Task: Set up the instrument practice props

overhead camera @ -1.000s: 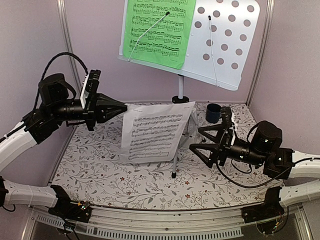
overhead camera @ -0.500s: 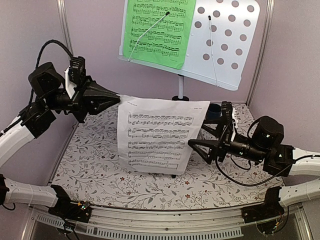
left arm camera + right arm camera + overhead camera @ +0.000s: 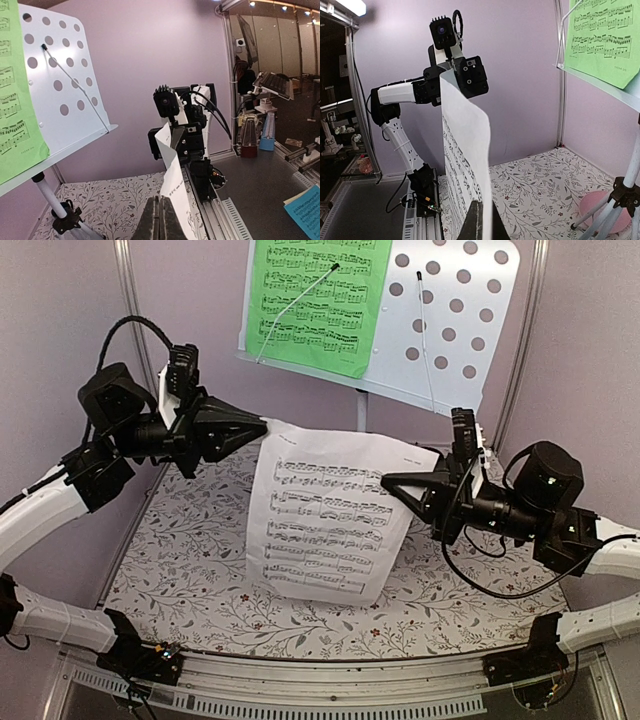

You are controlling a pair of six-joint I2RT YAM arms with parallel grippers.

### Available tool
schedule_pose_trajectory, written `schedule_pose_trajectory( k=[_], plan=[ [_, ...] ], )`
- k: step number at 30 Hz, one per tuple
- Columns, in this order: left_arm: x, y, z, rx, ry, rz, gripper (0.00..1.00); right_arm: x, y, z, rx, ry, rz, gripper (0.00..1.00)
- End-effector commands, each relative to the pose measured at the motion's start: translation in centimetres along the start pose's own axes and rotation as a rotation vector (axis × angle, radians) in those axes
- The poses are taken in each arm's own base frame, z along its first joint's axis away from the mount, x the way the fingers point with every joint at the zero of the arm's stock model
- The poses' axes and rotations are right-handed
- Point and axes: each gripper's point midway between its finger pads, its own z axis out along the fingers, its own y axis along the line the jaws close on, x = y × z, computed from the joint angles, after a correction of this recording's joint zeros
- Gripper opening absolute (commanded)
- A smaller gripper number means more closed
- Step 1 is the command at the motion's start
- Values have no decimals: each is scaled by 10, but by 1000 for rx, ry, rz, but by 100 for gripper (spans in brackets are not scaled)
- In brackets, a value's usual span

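left claw (image 3: 264, 429), right claw (image 3: 387, 480) clamped on white music sheet (image 3: 320, 530); it hides legs of music stand (image 3: 455, 335)

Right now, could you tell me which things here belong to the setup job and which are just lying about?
Part of the job: music stand; green sheet on it; white sheet, held up between the left fingers and right fingers.
Lying about: pink plate by the stand's legs.
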Motion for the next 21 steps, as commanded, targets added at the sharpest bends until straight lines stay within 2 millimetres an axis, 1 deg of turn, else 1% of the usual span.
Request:
schedule_pose_trajectory(
  k=[1, 2, 4, 6, 9, 11, 15, 19, 21],
  plan=[
    [-3, 26, 1, -158, -5, 13, 0, -8, -7, -7, 54, 6, 1, 0],
    [1, 32, 0, -196, 7, 11, 4, -10, -9, -9, 70, 10, 0, 0],
    [11, 39, -2, -241, 29, 8, 20, -14, -12, -17, 94, 9, -2, 0],
    [24, 42, -3, -256, 50, 1, 42, -15, -13, -24, 112, 7, -11, 0],
    [44, 40, -2, -234, 78, -17, 62, -14, -14, -31, 127, 31, -34, 0],
    [59, 40, 1, -223, 99, -42, 70, -11, -13, -33, 126, 56, -48, 0],
    [86, 49, 5, -234, 157, -104, 84, -9, -12, -38, 126, 87, -75, 0],
    [91, 62, -2, -328, 162, -85, 99, -8, -14, -42, 138, 95, -95, 0],
    [92, 67, -9, -394, 145, -86, 100, -8, -14, -43, 139, 97, -98, 0]
  ],
)
